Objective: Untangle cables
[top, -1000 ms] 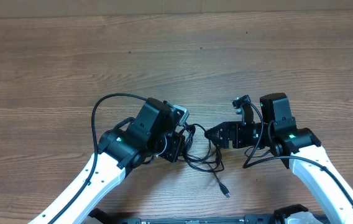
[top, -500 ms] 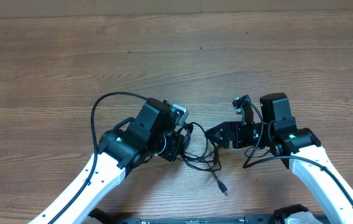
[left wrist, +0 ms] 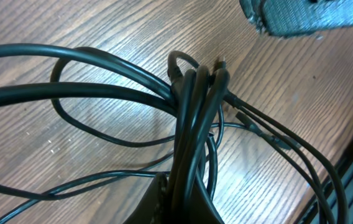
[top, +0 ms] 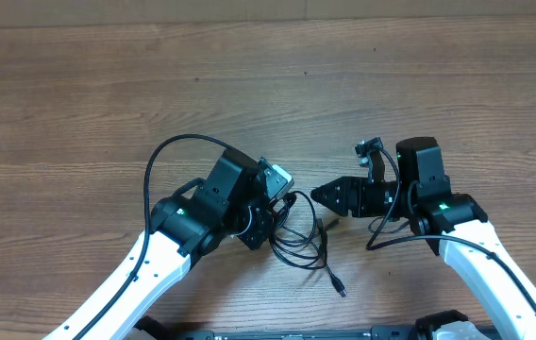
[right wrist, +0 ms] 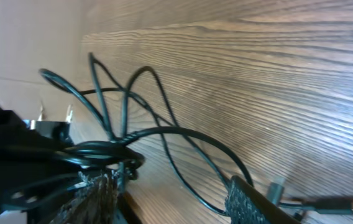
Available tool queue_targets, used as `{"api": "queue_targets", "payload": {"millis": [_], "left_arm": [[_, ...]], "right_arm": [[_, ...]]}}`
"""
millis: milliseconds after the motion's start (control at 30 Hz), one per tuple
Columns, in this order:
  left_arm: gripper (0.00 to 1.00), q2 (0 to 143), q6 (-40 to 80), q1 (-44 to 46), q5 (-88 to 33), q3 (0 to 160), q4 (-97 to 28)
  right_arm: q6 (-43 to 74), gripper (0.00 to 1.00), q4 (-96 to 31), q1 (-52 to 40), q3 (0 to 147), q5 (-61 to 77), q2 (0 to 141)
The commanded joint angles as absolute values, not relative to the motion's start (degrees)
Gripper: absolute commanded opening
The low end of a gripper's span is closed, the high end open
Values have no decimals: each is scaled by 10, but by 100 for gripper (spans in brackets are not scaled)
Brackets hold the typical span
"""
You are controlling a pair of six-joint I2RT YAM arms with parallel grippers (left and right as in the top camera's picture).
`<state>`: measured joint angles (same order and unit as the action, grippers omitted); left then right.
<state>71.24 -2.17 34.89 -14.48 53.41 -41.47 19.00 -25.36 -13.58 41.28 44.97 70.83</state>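
Cables (top: 298,247) bunched up toward the near edge, left gripper (top: 270,219) clenched tight on the bundle, right gripper (top: 322,195) just right of it, jaws apart.

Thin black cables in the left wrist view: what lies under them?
Brown wooden table shows through the loops of the thin black cables; beneath the tight bundle it is covered.

cables (top: 303,238) held above table (top: 249,85), between left gripper (top: 276,215) and right gripper (top: 318,194)
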Motion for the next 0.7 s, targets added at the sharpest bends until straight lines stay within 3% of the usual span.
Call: {"api": "queue_targets", "payload": {"millis": [0,667], "left_arm": [[4,700,-54,353,-131,554,-404],[4,625,-8,339,-149,568,-339]], "right_arm": [[210,54,-234,-135,444,502,708],[195,51,-226,-135,445,431,708]]}}
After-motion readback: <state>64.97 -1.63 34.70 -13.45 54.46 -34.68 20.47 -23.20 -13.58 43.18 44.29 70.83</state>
